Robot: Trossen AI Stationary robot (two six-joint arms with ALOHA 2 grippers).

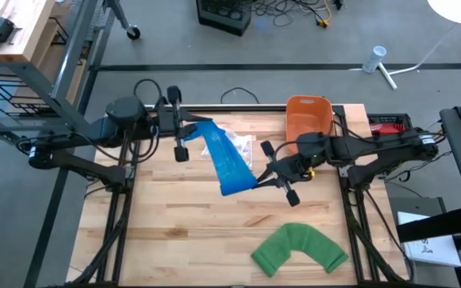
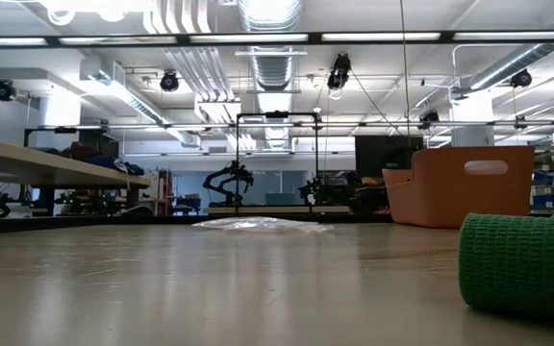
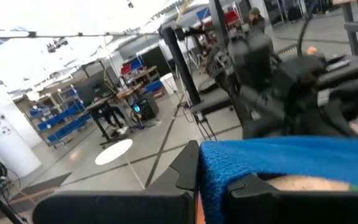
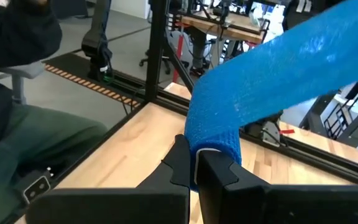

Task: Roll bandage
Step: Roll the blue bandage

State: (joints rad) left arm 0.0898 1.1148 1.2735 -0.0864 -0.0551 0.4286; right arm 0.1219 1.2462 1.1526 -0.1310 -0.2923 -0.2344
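Orange bin (image 1: 306,120), contents hidden.

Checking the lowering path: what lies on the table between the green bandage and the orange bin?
Bare wooden table between green bandage and orange plastic bin, per the high view.

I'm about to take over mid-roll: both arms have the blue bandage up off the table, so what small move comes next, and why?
Probably open the left gripper to re-grip the strip. The blue bandage hangs stretched between both grippers, and the left gripper pinches its far end. Both sets of fingers are shut on it, and most of the strip looks unrolled.
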